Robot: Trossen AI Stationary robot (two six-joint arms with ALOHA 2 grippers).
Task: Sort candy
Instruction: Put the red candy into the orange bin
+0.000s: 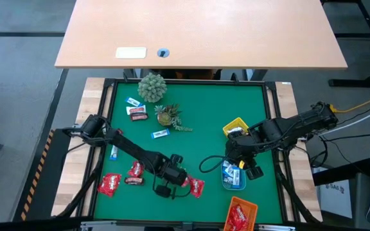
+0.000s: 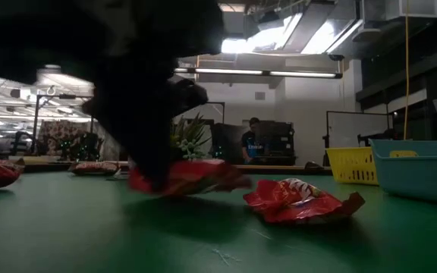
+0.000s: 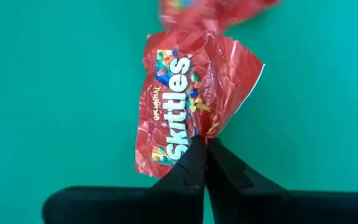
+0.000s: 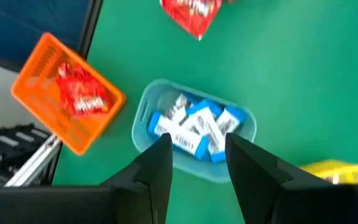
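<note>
My left gripper (image 3: 202, 142) is shut on a shiny red Skittles packet (image 3: 191, 99) near the table's near edge. In the high view that gripper (image 1: 172, 174) covers most of the packet. Another red packet (image 1: 196, 187) lies just to its right on the mat. Two more red packets (image 1: 110, 185) (image 1: 135, 169) and a brown mini bar (image 1: 133, 181) lie to its left. Blue-and-white wrappers (image 1: 161, 133) (image 1: 133, 101) and a maroon bar (image 1: 137, 113) lie farther back. My right gripper (image 4: 197, 140) hangs open above the blue tray (image 4: 143, 109), which holds blue-and-white sweets (image 4: 194, 127). My left gripper pinches the red packet by the crimped edge at one end (image 3: 197, 132), between its two fingertips. In the low view the packet (image 2: 192, 176) sticks out level from the fingers and seems just off the mat, with a shadow under it.
An orange tray (image 1: 241, 215) with a red packet in it stands at the near edge. A yellow tray (image 1: 236, 127) sits behind the blue tray (image 1: 233, 181). Two small green plants (image 1: 151, 86) (image 1: 167, 115) stand toward the far side. A person is in the room beyond the table.
</note>
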